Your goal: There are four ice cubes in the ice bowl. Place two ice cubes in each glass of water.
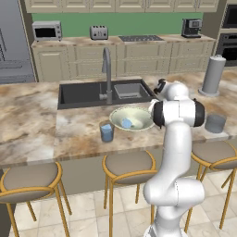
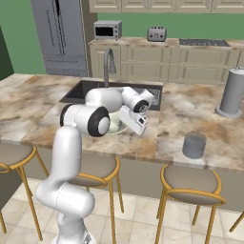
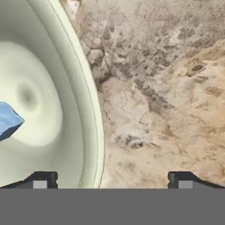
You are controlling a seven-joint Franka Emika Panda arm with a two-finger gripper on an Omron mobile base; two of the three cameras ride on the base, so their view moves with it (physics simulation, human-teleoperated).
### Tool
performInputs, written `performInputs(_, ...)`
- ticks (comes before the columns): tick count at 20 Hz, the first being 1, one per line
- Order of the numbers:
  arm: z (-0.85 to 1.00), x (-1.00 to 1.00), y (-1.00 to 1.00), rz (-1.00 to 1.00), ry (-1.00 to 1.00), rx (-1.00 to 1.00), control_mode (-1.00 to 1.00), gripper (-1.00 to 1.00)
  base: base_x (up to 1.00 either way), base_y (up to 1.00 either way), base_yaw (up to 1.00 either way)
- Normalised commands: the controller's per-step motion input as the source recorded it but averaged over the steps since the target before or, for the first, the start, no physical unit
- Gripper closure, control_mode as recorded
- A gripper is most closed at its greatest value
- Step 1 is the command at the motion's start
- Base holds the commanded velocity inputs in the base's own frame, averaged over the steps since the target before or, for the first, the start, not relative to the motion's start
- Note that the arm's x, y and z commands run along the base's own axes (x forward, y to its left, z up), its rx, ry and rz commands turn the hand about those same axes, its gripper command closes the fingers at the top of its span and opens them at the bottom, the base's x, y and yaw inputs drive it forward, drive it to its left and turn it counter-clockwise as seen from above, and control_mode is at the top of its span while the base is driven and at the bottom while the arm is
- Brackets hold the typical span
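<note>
I'm hovering the gripper (image 3: 112,180), fingers spread apart and empty, over the ice bowl (image 3: 94,132) rim; I'm needing to shift toward the ice cube (image 3: 8,121) inside before descending, I judge

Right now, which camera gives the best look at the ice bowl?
The left base view: the ice bowl shows whole, with blue ice inside. The hand view catches just part of its rim and inside, and the right base view has the arm covering nearly all of it.

A tall grey cylinder (image 1: 214,74) stands to the right of the sink (image 1: 83,92).
</note>
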Motion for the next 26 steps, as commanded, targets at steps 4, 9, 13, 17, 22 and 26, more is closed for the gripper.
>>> performInputs(4, -0.29, 0.13, 0.38, 0.00, -0.06, 0.00, -1.00, -1.00, 0.00, 0.00, 0.00)
performInputs(9, -0.29, 0.27, 0.09, 0.00, -0.09, 0.00, -1.00, -1.00, 0.00, 0.00, 0.00)
performInputs(13, -0.15, 0.26, 0.00, 0.00, -0.04, 0.00, -1.00, -1.00, 0.00, 0.00, 0.00)
performInputs(17, -0.01, 0.00, 0.00, 0.00, 0.00, 0.00, -1.00, 1.00, 0.00, 0.00, 0.00)
performInputs(22, 0.01, 0.00, 0.00, 0.00, -0.01, 0.00, -1.00, 1.00, 0.00, 0.00, 0.00)
performInputs(26, 0.58, -0.25, 0.00, 0.00, -0.15, 0.00, -1.00, 1.00, 0.00, 0.00, 0.00)
